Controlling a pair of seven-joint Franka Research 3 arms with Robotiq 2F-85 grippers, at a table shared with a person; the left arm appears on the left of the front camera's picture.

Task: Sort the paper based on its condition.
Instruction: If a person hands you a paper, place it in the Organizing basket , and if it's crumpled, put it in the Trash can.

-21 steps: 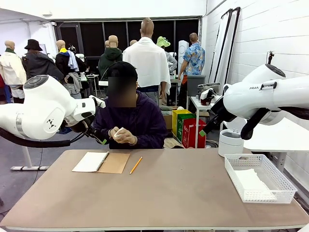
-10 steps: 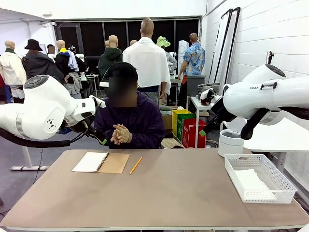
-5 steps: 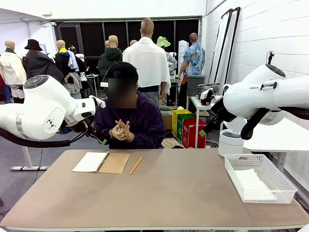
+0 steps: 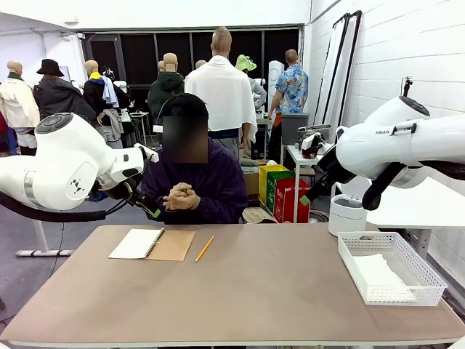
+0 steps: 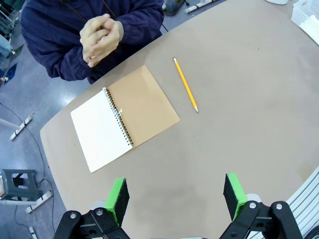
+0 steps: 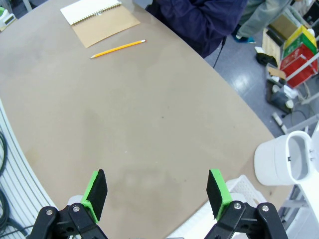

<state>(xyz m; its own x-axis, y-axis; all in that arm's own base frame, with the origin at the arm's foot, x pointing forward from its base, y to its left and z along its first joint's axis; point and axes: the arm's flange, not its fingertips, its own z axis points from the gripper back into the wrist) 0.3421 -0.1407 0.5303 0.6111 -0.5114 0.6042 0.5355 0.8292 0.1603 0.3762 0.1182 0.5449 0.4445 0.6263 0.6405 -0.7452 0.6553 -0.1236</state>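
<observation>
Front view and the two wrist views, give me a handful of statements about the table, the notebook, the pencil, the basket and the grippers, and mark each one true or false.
1. The spiral notebook lies open on the table. True.
2. The pencil lies inside the white mesh basket. False: it lies on the table beside the notebook.
3. The left gripper is shut on a sheet of paper. False: its jaws stand open with nothing between them.
4. The right gripper is open above the table. True.
5. The person's hands rest flat on the notebook. False: they are clasped together in front of the chest, off the table.
6. White paper lies in the basket. True.
</observation>
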